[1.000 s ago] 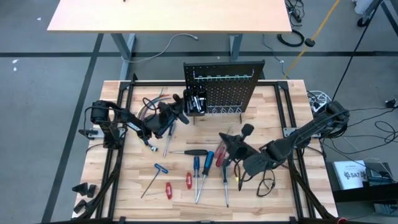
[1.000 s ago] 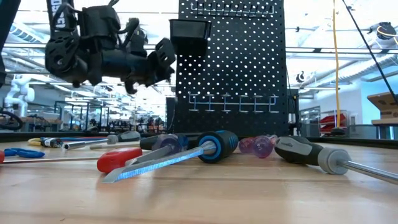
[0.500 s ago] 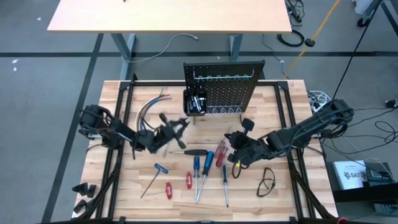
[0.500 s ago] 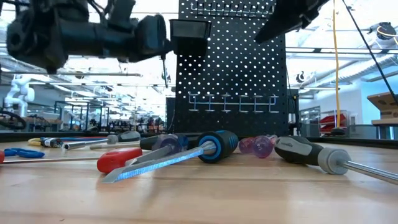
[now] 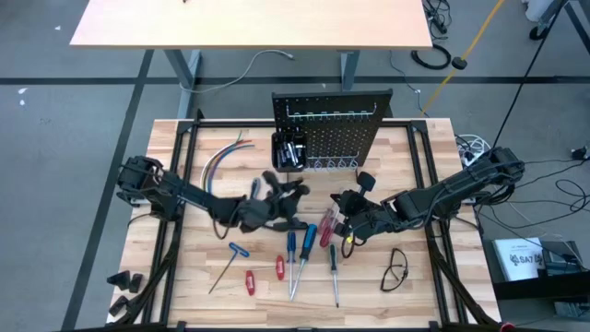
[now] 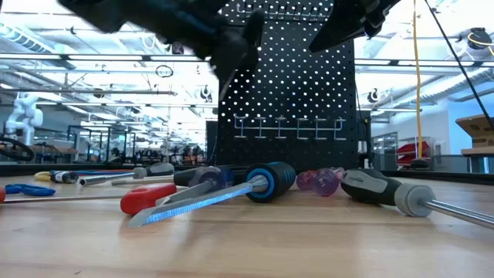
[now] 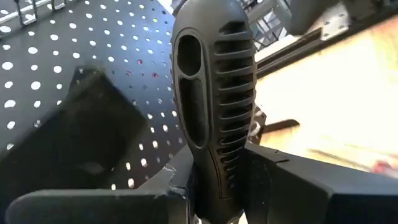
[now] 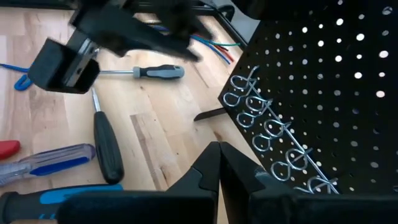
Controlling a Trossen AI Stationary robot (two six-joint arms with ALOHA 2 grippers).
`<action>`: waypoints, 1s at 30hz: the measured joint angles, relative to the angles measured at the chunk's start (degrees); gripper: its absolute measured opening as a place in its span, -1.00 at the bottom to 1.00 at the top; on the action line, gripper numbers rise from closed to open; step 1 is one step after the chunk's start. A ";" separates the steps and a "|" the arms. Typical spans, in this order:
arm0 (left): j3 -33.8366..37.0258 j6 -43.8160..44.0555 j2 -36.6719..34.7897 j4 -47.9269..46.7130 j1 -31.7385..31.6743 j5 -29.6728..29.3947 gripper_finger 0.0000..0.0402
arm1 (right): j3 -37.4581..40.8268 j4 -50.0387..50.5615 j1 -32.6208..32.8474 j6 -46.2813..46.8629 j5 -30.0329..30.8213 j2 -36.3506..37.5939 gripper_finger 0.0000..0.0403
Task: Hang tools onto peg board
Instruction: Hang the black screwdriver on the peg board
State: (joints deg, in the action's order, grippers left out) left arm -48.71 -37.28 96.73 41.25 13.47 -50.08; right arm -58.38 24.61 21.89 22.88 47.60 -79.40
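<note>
Risk of knocking the peg board point(image 7: 74, 56) ahead of the left gripper point(image 7: 214, 180), clamped on a black ribbed screwdriver handle point(image 7: 214, 93); right gripper point(image 8: 217, 165) empty, fully closed.

A pale wooden desk point(image 5: 415, 148) with a black frame around its edges stands on a grey floor point(image 5: 55, 138). A bundle of coloured wires point(image 5: 221, 159) lies on the desk on the left arm's side, near the back. A pair of safety glasses point(image 5: 395, 268) lies near the front edge on the right arm's side. Beyond the desk stands a second, bare wooden table point(image 5: 249, 23). A white cable point(image 5: 267, 57) trails on the floor under it.
</note>
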 joint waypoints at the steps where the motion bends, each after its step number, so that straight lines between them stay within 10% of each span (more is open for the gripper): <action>1: -2.08 0.82 0.02 -3.43 -0.69 0.83 -0.60 | 0.01 0.01 -0.11 -0.01 -0.02 0.00 -1.00; 17: -3.96 14.80 6.03 -9.39 1.67 -7.70 -0.60 | 6.17 -2.14 -0.09 -1.09 -1.51 0.60 -1.00; 22: 1.81 24.06 6.03 -9.17 4.25 -15.84 -0.60 | 18.62 -33.68 -2.64 -8.99 -9.13 4.70 -1.00; 26: 2.84 22.00 6.05 -7.62 5.01 -3.95 -0.60 | 26.51 -65.44 -6.16 -14.98 -27.26 4.63 -1.00; 30: 1.41 15.88 6.05 -4.66 5.98 6.31 -0.60 | 28.05 -69.31 -7.37 -13.99 -31.19 2.82 -1.00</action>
State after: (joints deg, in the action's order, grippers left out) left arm -47.31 -21.39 102.78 36.59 19.45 -43.77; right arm -30.33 -44.70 14.52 8.90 16.41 -76.57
